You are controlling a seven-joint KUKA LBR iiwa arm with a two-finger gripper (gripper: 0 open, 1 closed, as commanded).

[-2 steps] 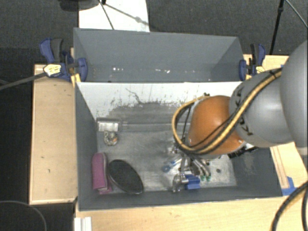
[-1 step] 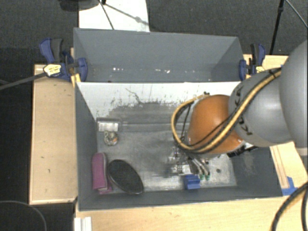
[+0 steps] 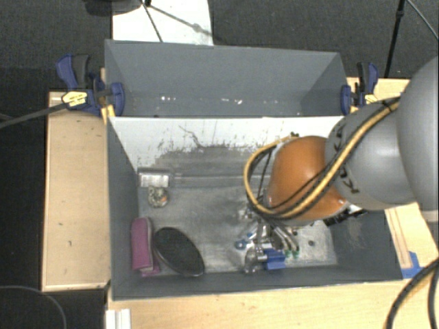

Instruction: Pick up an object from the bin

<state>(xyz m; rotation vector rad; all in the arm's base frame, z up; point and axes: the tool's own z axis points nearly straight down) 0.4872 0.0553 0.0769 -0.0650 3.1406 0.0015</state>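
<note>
The gripper (image 3: 263, 252) is low in the bin (image 3: 226, 81), close to the floor in the front part, right of the middle. Right at its tip lies one small blue thing (image 3: 275, 261), a short blocky piece just short of the front wall. It touches or nearly touches the gripper's metal end. Whether it sits inside the grasp or only beside it cannot be told, and neither can whether the gripper is released or clenched, since the tip is a tangle of metal parts seen from above.

Above the tip sits the round orange cover (image 3: 302, 177) of the wrist, with yellow and black cables (image 3: 257, 177) looping around it. The grey arm (image 3: 384, 156) comes in from the right.

Four more loose things lie well apart from the gripper, all on the left side of the floor:
- One black oval disc (image 3: 178, 251) lies flat near the front wall.
- One purple block (image 3: 142, 244) lies just left of the disc, lengthwise along the left wall.
- One small round metallic piece (image 3: 159, 197) lies farther back.
- One small pale, silvery piece (image 3: 153, 179) lies just behind the round one, near the foot of the back slope.
</note>
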